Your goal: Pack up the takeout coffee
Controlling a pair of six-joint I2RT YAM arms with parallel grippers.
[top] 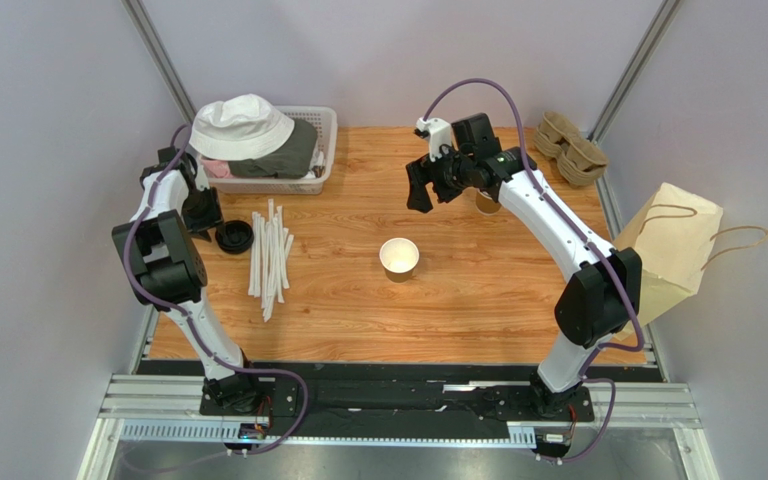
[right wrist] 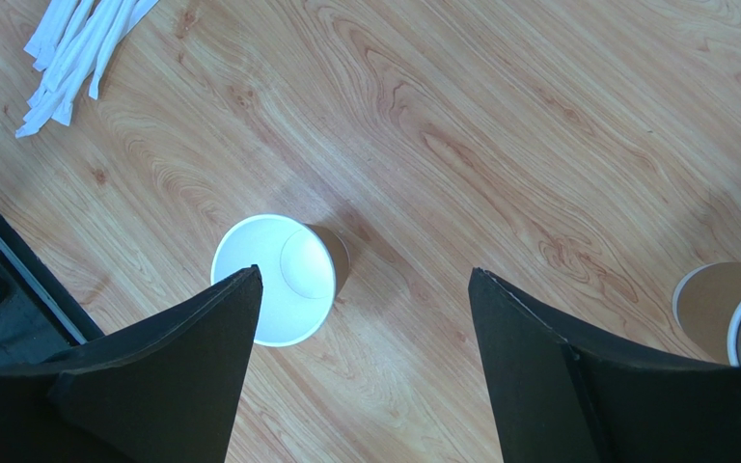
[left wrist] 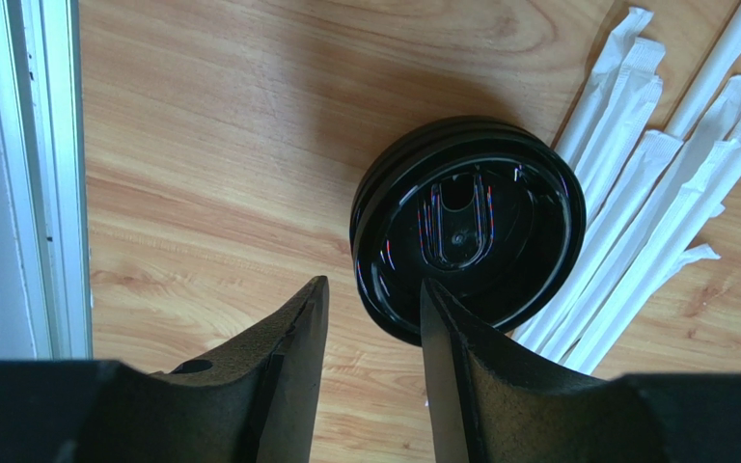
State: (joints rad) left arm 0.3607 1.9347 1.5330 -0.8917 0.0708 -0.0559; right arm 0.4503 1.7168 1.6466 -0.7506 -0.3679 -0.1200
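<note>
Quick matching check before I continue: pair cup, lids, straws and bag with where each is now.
1 open paper cup
2 black lids
3 wrapped straws
4 brown paper bag

A fanned out beside the lids
B beyond the table's right edge
C mid-table, lidless
D just ahead of the left tool

Pairs: 1-C, 2-D, 3-A, 4-B

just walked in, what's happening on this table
Two robot arms are packing a takeout coffee, and it is early on. The left pincer is low over a stack of black lids beside the wrapped straws, jaws apart at the stack's rim, nothing lifted. The right pincer hangs open and empty above the paper cup mid-table. The cup has no lid, and the brown bag sits at the right edge.
</note>
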